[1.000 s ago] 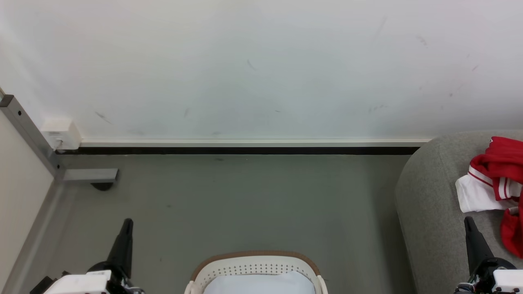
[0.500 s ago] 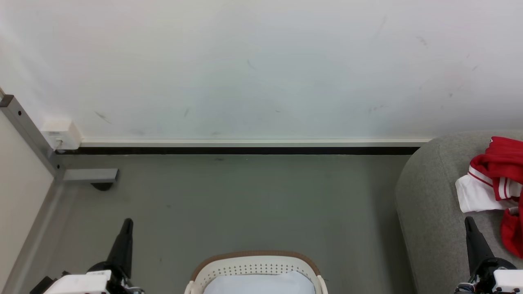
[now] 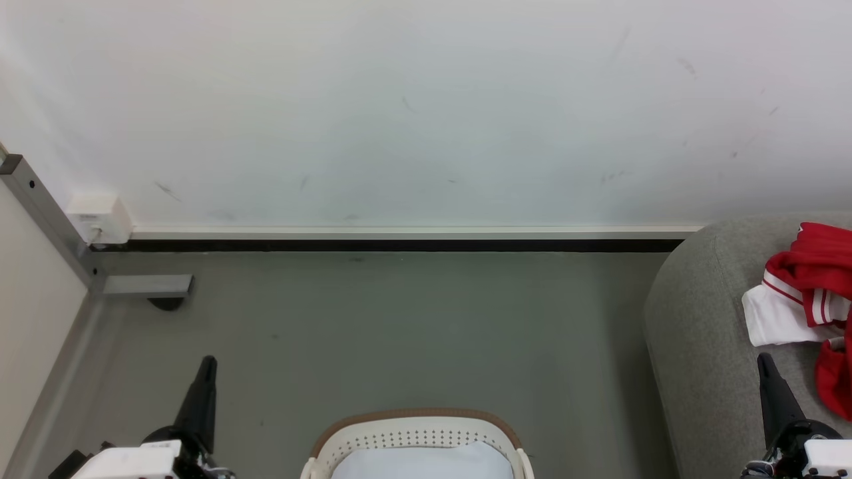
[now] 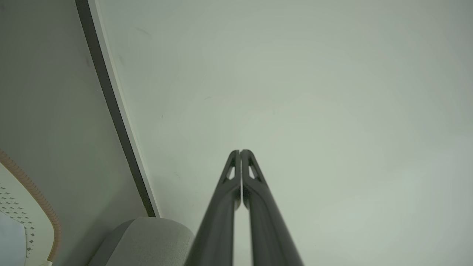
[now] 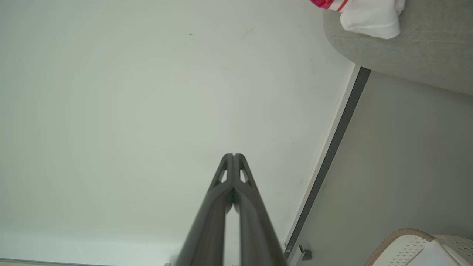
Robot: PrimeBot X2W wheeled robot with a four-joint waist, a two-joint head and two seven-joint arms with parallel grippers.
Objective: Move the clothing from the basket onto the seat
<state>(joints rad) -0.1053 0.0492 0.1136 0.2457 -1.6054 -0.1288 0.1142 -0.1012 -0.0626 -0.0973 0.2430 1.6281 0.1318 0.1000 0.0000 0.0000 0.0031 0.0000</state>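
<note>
The left gripper (image 3: 208,362) and right gripper (image 3: 763,359) are pointing toward the wall (image 3: 426,113), fingers pressed together, gripping nothing. The clothing (image 3: 802,286) is lying on the seat (image 3: 699,319), right of the basket (image 3: 416,418), which is holding a pale cloth (image 3: 421,464).

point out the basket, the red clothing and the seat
basket (image 3: 416,436), head view, perforated far wall
red clothing (image 3: 815,259), head view, red folds
seat (image 3: 699,319), head view, bare grey left edge
</note>
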